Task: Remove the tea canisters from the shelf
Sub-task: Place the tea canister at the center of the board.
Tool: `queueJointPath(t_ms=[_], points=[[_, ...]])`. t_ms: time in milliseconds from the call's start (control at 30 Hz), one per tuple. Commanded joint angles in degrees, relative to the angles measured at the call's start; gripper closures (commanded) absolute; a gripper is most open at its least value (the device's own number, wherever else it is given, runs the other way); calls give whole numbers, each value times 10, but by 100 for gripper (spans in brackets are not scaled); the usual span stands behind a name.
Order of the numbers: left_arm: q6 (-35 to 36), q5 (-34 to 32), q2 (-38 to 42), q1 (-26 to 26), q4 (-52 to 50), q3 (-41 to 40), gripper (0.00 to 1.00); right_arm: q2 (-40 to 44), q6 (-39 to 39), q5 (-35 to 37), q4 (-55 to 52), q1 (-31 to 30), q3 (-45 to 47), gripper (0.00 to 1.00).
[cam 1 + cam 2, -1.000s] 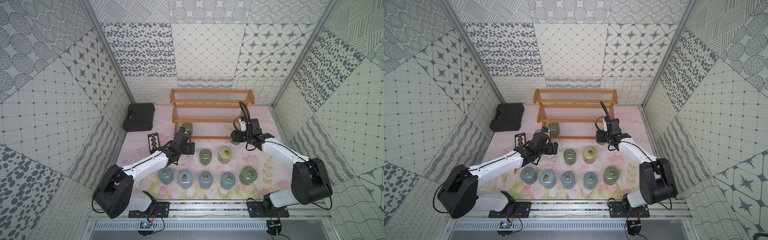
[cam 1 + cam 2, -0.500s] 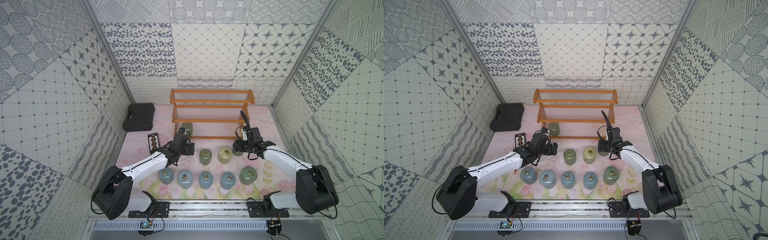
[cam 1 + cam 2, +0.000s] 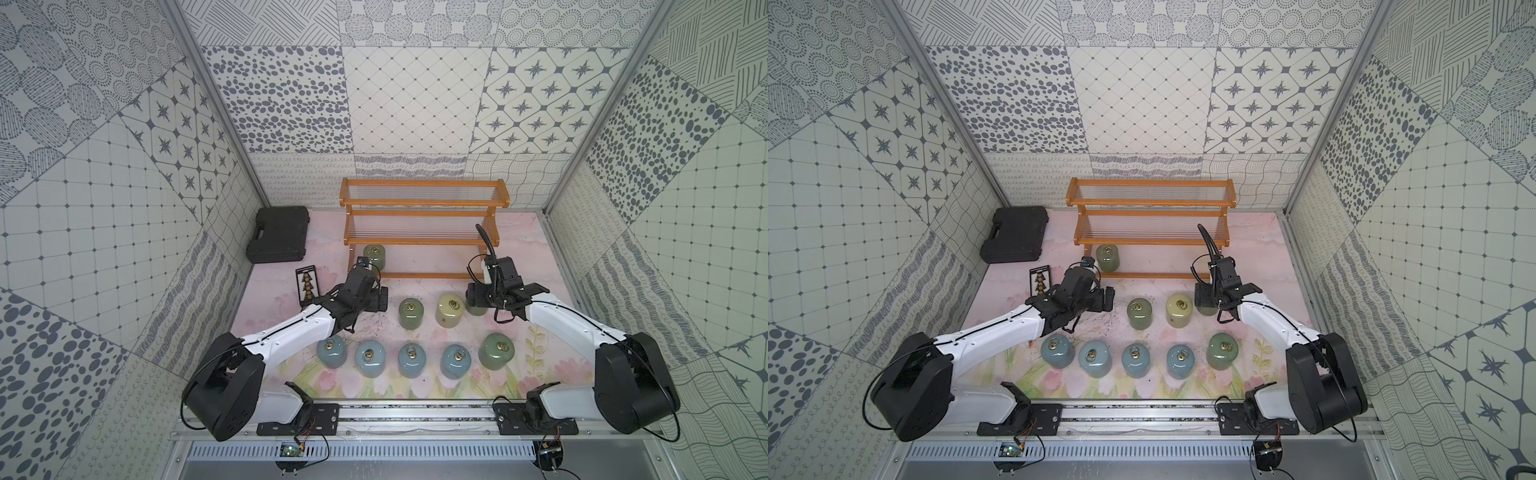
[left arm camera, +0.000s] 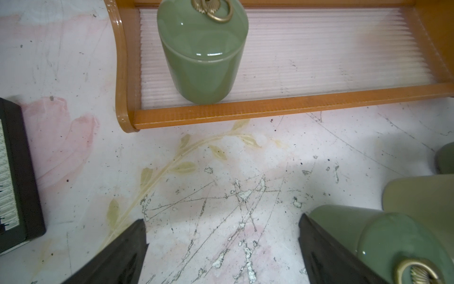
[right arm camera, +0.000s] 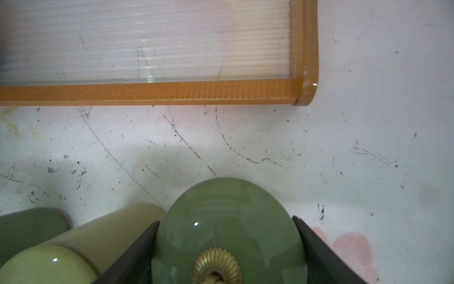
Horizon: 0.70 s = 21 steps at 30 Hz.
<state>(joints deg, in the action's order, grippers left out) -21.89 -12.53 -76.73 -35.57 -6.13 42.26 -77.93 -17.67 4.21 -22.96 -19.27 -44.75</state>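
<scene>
**One canister left on the shelf**

The last canister (image 3: 375, 257), a green one, stands upright at the left end of the lowest tier of the shelf (image 3: 424, 198). The two tiers above it are bare. So by my count it's eight off, one to go.

Down on the worktop (image 3: 419, 286), the near row is four blue canisters (image 3: 369, 359) with the end green canister (image 3: 496, 351) on their right. Behind them stand the middle green canister (image 3: 410, 313) and the cream canister (image 3: 449, 309).

The right jaws are clamped on either side of the held canister (image 5: 226, 233), another green one, just right of the cream one. Whether its base is on the worktop, I cannot tell. It looks ready to be let go.

The left jaws are spread wide and carry nothing. They hang over bare worktop on the near side of the shelf's left end, facing the last canister, with one finger close beside the middle green canister. That looks like the next pickup lining up.
</scene>
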Motion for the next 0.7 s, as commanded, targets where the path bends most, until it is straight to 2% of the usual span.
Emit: queueJointPath(t_ms=[0, 367, 667], points=[[-1, 1, 7, 4, 16, -2, 0, 26, -12, 16, 30, -3, 2, 33], [-1, 1, 7, 3, 13, 0, 0, 32, -21, 16, 36, -3, 19, 31], [-3, 1, 5, 4, 14, 2, 0, 36, -21, 14, 41, -3, 24, 23]])
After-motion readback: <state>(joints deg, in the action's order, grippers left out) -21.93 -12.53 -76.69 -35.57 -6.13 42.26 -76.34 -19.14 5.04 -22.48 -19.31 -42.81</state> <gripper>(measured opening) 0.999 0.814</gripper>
